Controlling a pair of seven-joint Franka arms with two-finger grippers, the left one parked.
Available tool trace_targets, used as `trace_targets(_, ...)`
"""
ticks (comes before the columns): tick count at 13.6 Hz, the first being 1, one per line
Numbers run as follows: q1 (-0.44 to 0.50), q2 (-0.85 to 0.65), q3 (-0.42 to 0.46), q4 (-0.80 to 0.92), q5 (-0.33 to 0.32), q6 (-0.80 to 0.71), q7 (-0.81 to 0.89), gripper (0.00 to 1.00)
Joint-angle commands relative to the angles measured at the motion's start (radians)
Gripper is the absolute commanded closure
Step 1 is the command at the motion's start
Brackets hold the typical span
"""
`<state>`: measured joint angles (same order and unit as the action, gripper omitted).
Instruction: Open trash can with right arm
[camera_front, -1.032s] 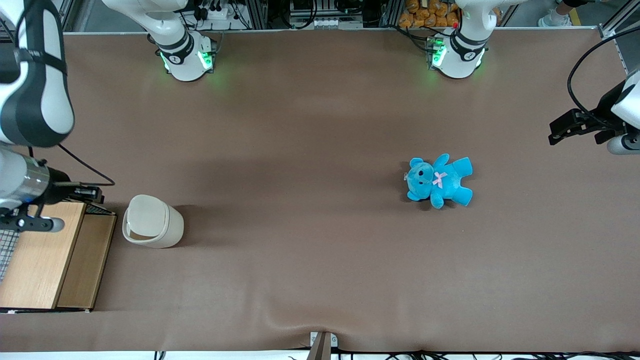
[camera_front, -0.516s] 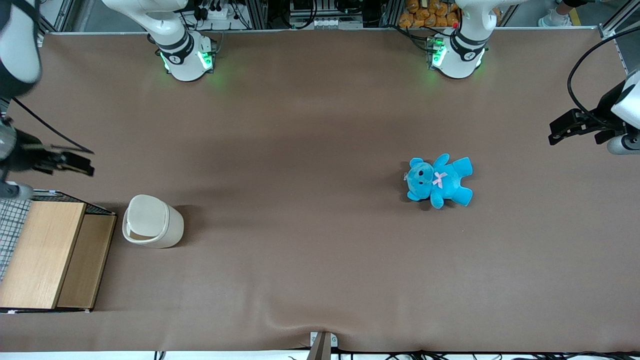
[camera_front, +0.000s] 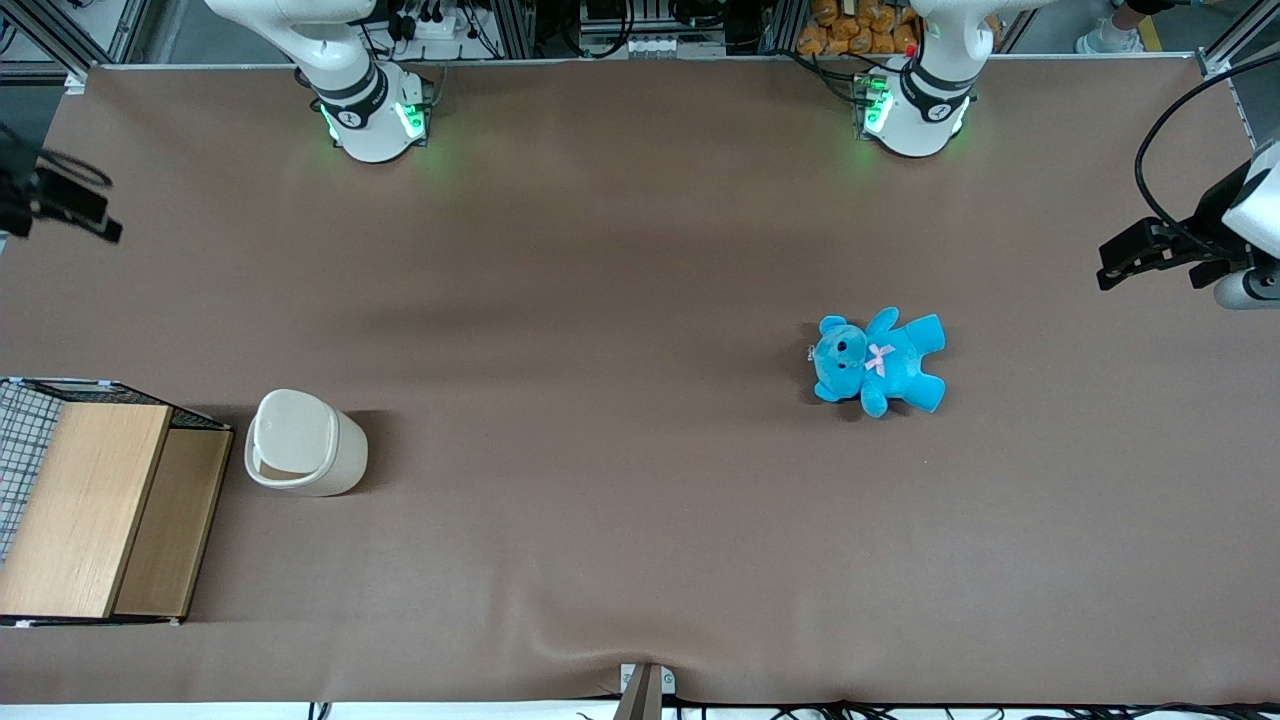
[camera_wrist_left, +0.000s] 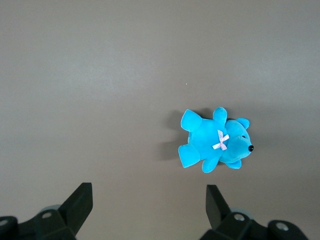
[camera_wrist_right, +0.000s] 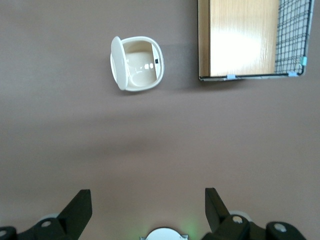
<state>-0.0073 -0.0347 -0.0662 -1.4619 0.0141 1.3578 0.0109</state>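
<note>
The cream-white trash can (camera_front: 305, 442) stands on the brown table beside the wire crate. In the right wrist view the trash can (camera_wrist_right: 142, 62) shows its empty inside, with the lid (camera_wrist_right: 117, 62) tipped up on edge along one side. My right gripper (camera_front: 85, 212) is at the working arm's end of the table, farther from the front camera than the can and well apart from it. In the wrist view the gripper (camera_wrist_right: 147, 210) is open wide and empty, high above bare table.
A wire crate with a wooden top (camera_front: 90, 505) stands next to the can and also shows in the wrist view (camera_wrist_right: 245, 37). A blue teddy (camera_front: 880, 360) lies toward the parked arm's end. Two arm bases (camera_front: 370, 110) stand along the table's back edge.
My right arm has swung away from above the crate, farther from the front camera and out toward the table's end. The trash can and teddy have not moved.
</note>
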Motion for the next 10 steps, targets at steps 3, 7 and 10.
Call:
trace_targets(3,-0.005,-0.027,0.008,-0.018,-0.013,-0.006,0.018,0.00)
trace_targets(7,-0.003,-0.024,0.011,-0.014,-0.011,-0.008,0.090,0.00)
trace_targets(10,-0.005,-0.024,0.009,-0.012,-0.011,-0.008,0.055,0.00)
